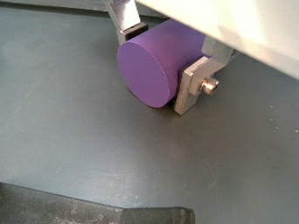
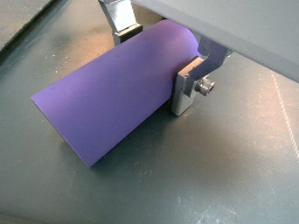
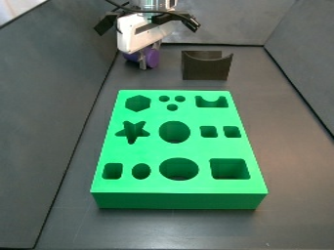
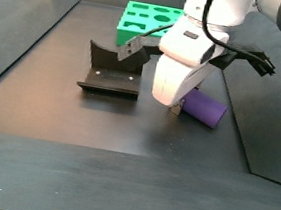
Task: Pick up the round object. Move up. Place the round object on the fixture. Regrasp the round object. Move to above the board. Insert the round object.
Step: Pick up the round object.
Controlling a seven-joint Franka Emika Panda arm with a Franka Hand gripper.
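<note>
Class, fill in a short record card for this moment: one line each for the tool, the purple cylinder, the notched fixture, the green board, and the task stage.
tool: low near the floor, silver fingers on either side of the purple cylinder
purple cylinder: lying on its side between the fingers, round end facing the wrist camera; floor contact cannot be told
fixture: standing apart from the cylinder, notch empty
green board: on the floor, no hole filled
task stage: at the pick-up; nothing placed on the fixture yet
</note>
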